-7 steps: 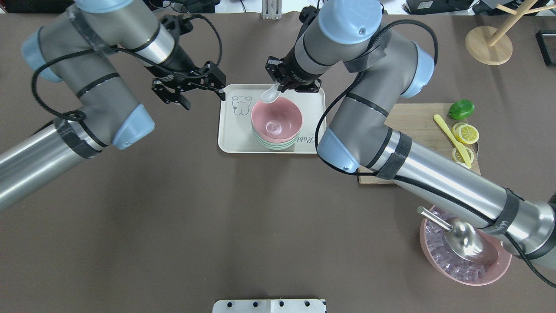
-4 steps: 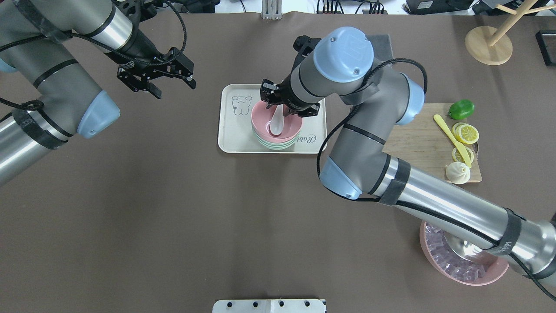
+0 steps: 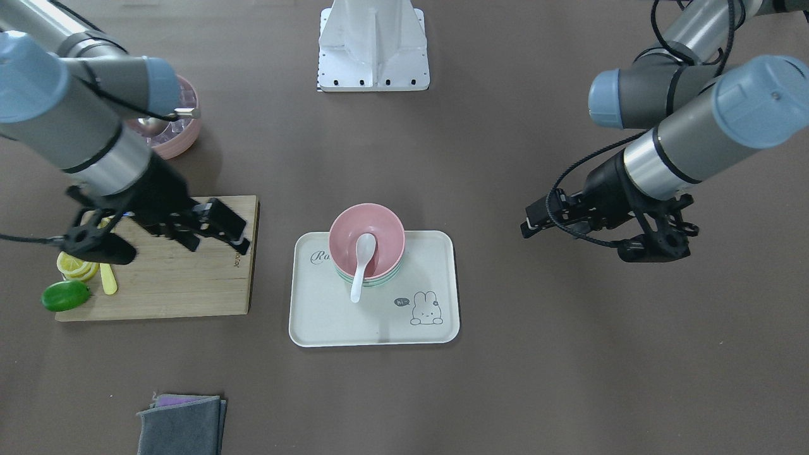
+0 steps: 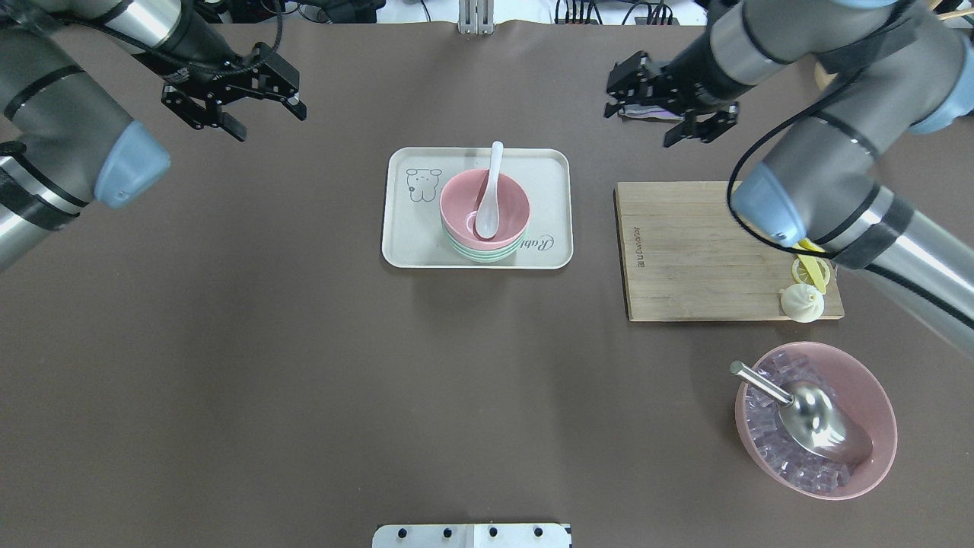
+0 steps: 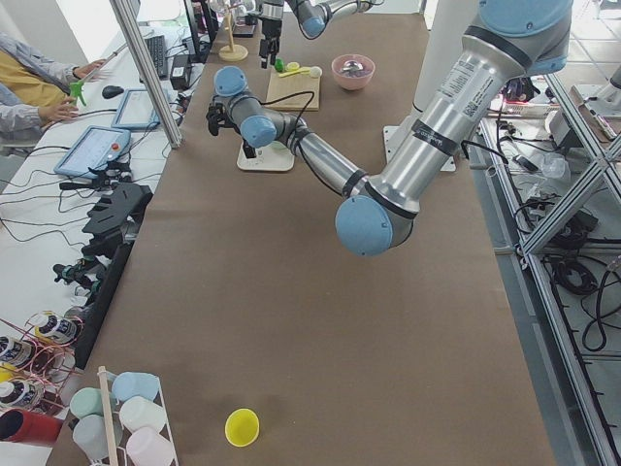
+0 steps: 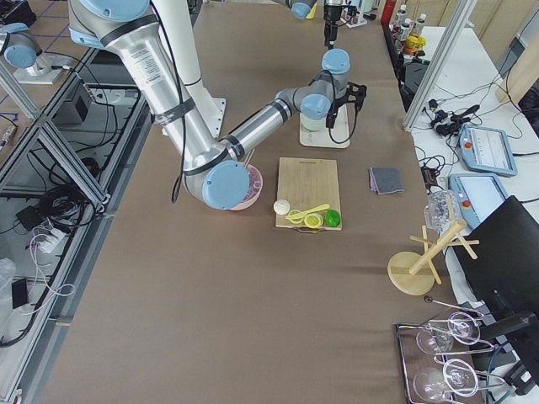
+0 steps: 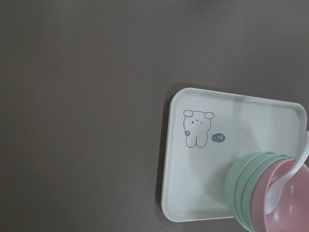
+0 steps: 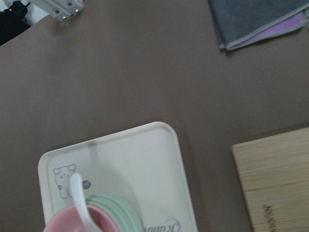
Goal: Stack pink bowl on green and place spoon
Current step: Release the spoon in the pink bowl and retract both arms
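The pink bowl (image 4: pixel 508 204) sits nested on a stack of green bowls (image 4: pixel 483 253) on the cream tray (image 4: pixel 411 228). The white spoon (image 4: pixel 491 194) lies with its scoop in the pink bowl and its handle leaning over the far rim. The front view shows the pink bowl (image 3: pixel 384 229), the spoon (image 3: pixel 360 268) and the tray (image 3: pixel 316 309). My left gripper (image 4: pixel 268 120) is open and empty, raised far left of the tray. My right gripper (image 4: pixel 641 125) is open and empty, raised far right of the tray. The left wrist view shows the tray (image 7: pixel 193 193) and the spoon (image 7: pixel 301 162).
A wooden cutting board (image 4: pixel 700 251) right of the tray holds lemon slices and a dumpling (image 4: pixel 801 302). A pink bowl of ice with a metal scoop (image 4: pixel 814 426) stands front right. A folded grey cloth (image 8: pixel 260 19) lies on the far side.
The right gripper lowered the spoon into the pink bowl, let go of it and pulled away to the far right. The left gripper moved further left and away.
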`<action>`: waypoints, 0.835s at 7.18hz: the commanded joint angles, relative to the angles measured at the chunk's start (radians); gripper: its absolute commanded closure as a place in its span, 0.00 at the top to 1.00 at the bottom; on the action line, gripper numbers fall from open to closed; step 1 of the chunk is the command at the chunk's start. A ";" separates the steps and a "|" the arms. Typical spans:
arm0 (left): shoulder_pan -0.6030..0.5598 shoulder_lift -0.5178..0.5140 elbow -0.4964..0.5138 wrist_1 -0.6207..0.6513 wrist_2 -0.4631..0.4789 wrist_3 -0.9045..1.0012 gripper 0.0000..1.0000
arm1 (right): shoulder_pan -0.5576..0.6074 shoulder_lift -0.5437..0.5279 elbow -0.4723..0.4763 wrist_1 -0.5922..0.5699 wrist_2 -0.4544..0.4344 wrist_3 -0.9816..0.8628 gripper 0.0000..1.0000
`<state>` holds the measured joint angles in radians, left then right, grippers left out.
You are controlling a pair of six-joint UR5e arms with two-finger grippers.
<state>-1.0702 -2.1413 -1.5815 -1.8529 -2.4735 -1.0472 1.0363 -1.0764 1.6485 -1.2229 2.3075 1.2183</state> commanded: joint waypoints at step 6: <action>-0.329 0.415 0.011 0.004 0.140 0.828 0.99 | 0.453 -0.277 -0.231 -0.222 0.069 -1.141 1.00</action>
<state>-1.3723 -1.7479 -1.5894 -1.8487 -2.3682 -0.2564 1.4707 -1.3541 1.4559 -1.4425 2.3941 0.1463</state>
